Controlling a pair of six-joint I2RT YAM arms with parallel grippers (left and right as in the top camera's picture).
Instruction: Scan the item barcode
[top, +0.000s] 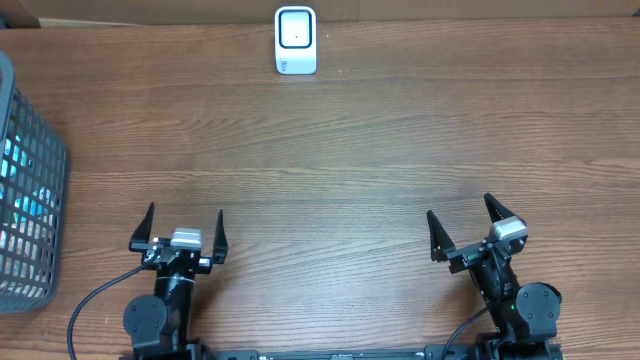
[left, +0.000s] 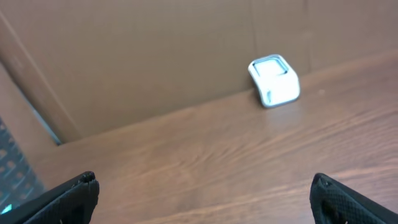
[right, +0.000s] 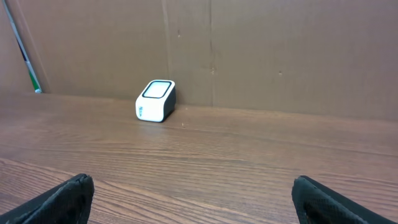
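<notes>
Black jaws on both your arms stand spread and empty nearest you, the blue item (top: 30, 200) lies half-hidden inside the grey mesh basket (top: 58, 170) leftward, likely light but its hold undecidable, the white scanner (top: 296, 40) farthest.

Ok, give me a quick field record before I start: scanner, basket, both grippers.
scanner: white scanner, far centre of the table, against the back wall
basket: grey mesh basket at the table's left edge
basket contents: something blue shows through the mesh; cannot tell what it is
left gripper: left gripper open, holding nothing, at the near edge
right gripper: right gripper open, holding nothing, at the near edge
</notes>
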